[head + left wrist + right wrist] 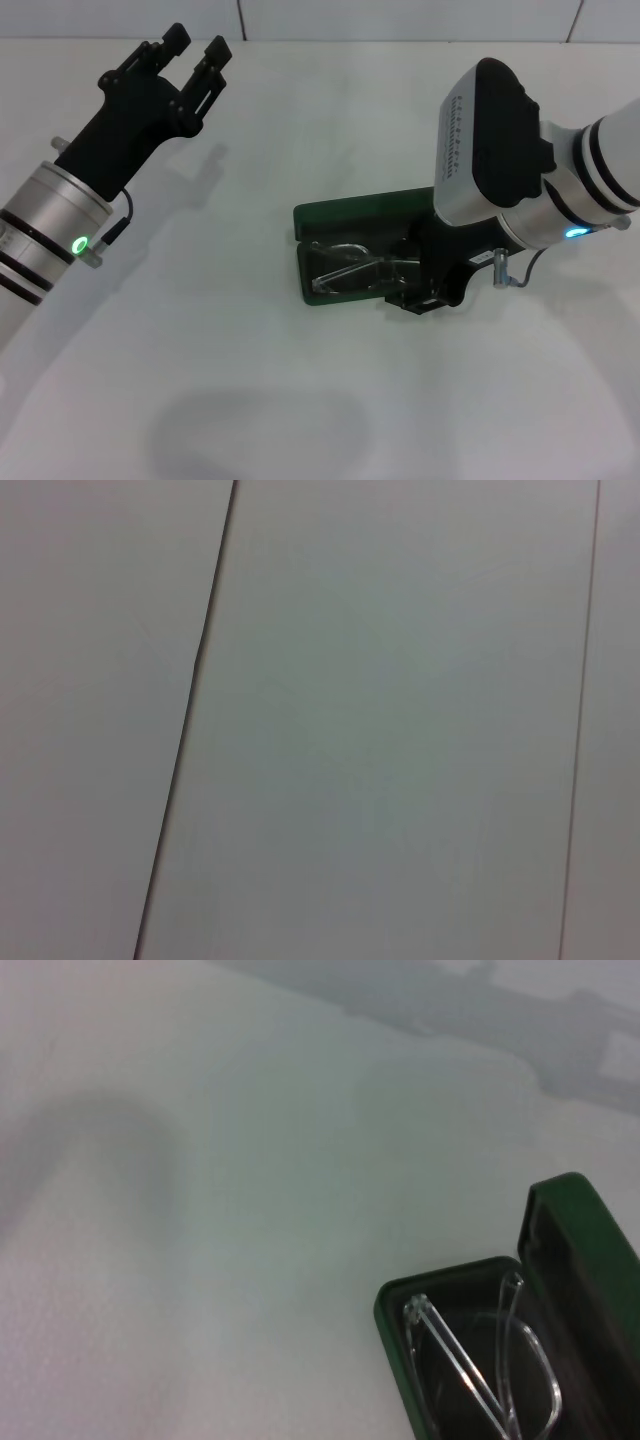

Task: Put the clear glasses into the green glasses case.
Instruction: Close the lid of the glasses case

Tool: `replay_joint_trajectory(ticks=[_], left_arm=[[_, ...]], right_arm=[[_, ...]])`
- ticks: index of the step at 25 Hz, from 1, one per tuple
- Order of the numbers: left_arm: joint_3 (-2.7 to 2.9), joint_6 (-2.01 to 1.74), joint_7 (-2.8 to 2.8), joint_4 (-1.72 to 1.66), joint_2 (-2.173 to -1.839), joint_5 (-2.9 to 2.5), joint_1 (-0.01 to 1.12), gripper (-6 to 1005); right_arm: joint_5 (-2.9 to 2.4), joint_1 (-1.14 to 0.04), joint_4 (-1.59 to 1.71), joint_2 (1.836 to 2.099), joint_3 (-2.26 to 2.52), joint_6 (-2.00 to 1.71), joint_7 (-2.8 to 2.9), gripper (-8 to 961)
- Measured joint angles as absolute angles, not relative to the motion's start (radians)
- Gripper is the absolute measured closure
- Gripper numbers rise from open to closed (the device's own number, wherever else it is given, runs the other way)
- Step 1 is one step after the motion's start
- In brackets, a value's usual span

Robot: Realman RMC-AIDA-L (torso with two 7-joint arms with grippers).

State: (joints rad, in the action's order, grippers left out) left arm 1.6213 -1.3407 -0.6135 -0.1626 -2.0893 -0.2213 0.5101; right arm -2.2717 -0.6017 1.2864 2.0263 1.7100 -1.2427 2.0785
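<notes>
From my station I take the green glasses case (345, 222) as the landmark: it lies open on the white table (300, 400), its lid tipped back on the far side so the dark-lined tray faces up, which is the only way anything can be lowered in from above. The clear glasses (350, 265) already lie inside that tray; in the right wrist view I can see the lenses and the thin folded arms (470, 1360) resting against the dark lining, within the green rim (385, 1300), and nothing else is in there with them. The right gripper (432, 292) hangs directly over the right end of the case, low and close to the frames, and I judge it sits there because it is at the placing step. Its fingers are spread, not pinching the frame, but I cannot tell whether the end of the glasses under it is fully seated. The left gripper (192, 55) is parked well away from the case, up and to the far left of it, its 2 fingers held apart around nothing; its wrist camera sees only bare pale surface. I judge the task nearly complete, with withdrawal remaining
</notes>
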Motion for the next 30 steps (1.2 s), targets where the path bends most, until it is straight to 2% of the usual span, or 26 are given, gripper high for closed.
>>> replay_joint_trajectory(ticks=[15,25,30], left_arm=[[1.621,-1.341,-0.614,-0.163,-2.088,-0.219,0.512,469],[1.621,-1.341,-0.614,-0.163,-2.088,-0.219,0.514,469],[1.621,-1.341,-0.614,-0.164,-2.088,-0.219,0.513,469]], right_arm=[[-2.26,-0.587,1.345,2.022,1.717,-1.244,2.074,394],[-2.239,-0.644,1.237,2.027,1.75,-1.232,2.06,394],[-2.235,-0.619,1.291,2.025,1.742,-1.232,2.057,394]])
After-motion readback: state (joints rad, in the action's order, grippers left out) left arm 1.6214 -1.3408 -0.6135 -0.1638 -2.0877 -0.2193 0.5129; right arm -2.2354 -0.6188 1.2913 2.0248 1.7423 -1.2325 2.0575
